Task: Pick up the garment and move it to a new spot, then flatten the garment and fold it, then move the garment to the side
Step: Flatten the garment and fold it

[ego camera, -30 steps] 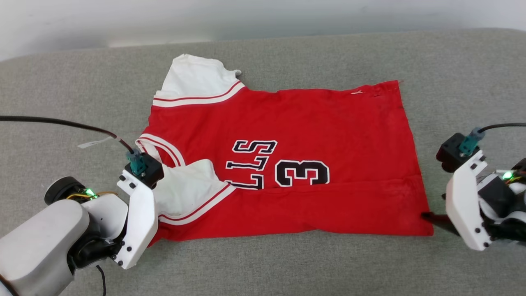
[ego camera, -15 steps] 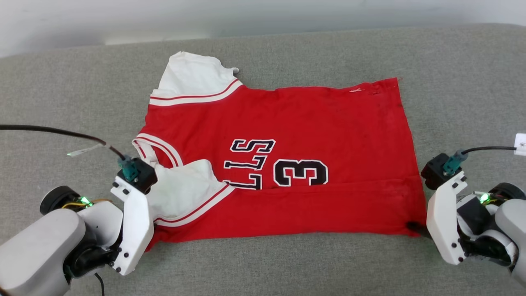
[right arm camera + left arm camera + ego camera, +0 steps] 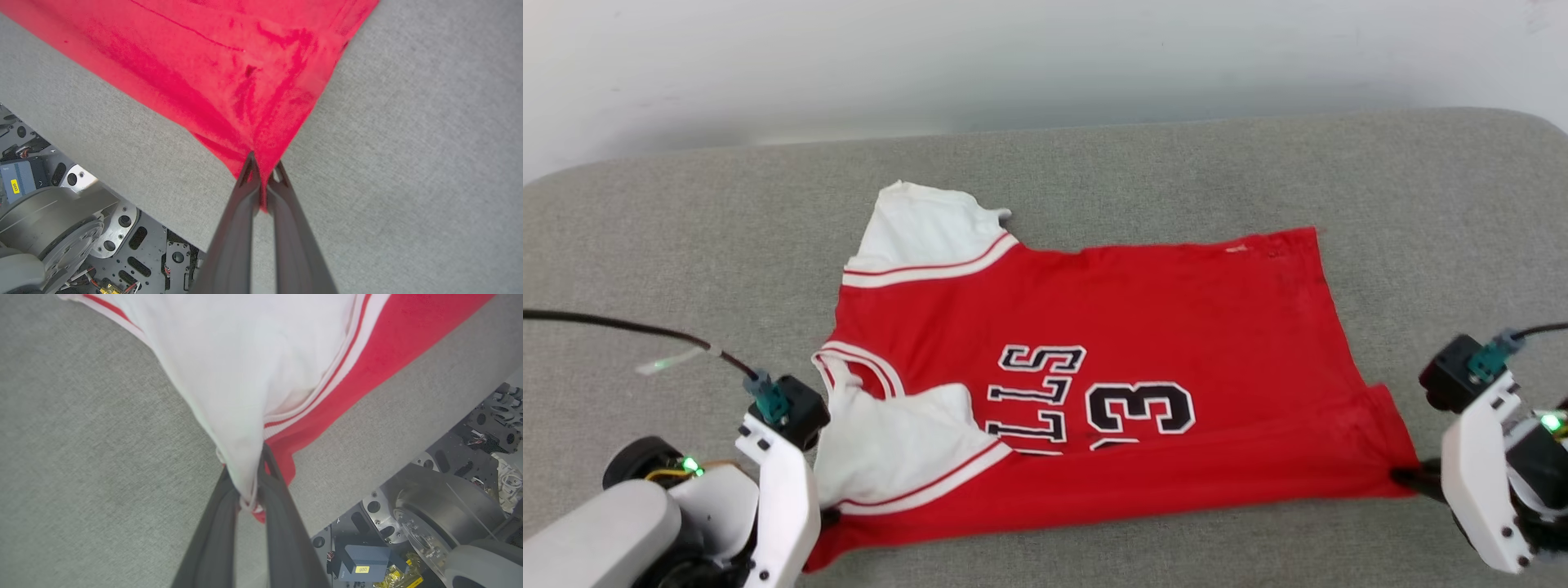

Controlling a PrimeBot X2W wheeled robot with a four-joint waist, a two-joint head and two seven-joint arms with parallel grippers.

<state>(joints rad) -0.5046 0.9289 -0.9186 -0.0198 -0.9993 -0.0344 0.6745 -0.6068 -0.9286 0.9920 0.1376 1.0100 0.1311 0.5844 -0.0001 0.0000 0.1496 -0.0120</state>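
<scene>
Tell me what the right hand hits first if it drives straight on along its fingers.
The jersey: the right hand is shut on its red corner, so it would likely bunch that cloth ahead.

Red jersey-style T-shirt [image 3: 1143,310] front: black white-outlined "LLS" and "3". Yellow sticker [image 3: 362,569] on grey-blue box [image 3: 354,555]: "008".

You've got a grey woven-fabric surface [image 3: 1176,155] across most of the head frame, with rounded corners at upper left and upper right. A pale wall [image 3: 1013,57] runs along the top behind it. The surface's near edge cuts diagonally across the lower right of the left wrist frame and the lower left of the right wrist frame.
</scene>
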